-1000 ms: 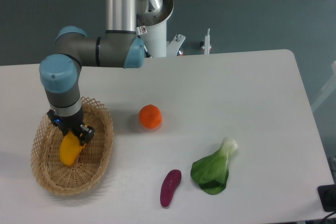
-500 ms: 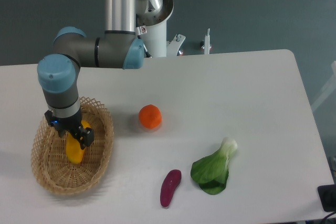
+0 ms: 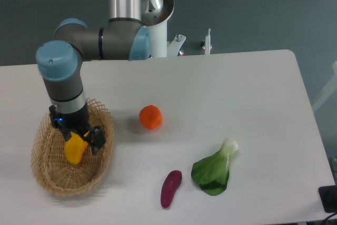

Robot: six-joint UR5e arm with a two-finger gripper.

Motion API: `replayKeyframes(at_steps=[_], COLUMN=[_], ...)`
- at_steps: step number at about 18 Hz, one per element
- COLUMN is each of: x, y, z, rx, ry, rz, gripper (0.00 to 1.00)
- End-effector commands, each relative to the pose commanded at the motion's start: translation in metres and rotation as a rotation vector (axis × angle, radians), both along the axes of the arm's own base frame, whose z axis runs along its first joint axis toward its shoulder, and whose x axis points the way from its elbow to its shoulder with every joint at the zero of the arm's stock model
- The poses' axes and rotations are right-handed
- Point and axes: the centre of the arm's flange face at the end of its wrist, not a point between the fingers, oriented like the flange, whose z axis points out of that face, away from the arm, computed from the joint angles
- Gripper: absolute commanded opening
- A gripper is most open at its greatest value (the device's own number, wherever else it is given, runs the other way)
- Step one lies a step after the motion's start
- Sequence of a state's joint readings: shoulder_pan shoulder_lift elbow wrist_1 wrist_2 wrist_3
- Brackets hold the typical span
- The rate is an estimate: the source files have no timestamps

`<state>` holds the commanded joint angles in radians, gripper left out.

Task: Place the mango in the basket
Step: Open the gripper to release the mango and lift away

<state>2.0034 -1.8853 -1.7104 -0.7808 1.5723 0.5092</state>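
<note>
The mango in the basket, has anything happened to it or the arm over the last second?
The tool shifted slightly right over the basket, and its fingers now look spread, so the mango seems let go, lying in the basket. The orange, purple vegetable and leafy green stayed put.

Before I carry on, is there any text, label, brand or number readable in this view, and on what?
No readable text anywhere in this view.
Small red-and-white sticker on the arm's column: too small and blurred to read.
Nothing printed shows on the mango, the basket, the claw or the table.
</note>
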Motion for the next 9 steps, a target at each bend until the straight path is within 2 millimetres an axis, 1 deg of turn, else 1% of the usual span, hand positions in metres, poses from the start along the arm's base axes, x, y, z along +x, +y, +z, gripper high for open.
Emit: replayKeyframes(at_steps=[2,4,5,7,9], x=[-0.01,-0.018,-0.026,-0.03,-0.036], y=[0.001,0.003,-0.003,-0.013,-0.021], z=[0.01,0.03,0.042,0.049,0.069], rx=[0.017,0.021,0.014,0.012,0.02], ry=[0.014,0.085,0.138,0.148,0.187], rz=[0.011,0.036,0.061,0.066,0.015], gripper=[1.0,1.0,1.0,1.0,1.0])
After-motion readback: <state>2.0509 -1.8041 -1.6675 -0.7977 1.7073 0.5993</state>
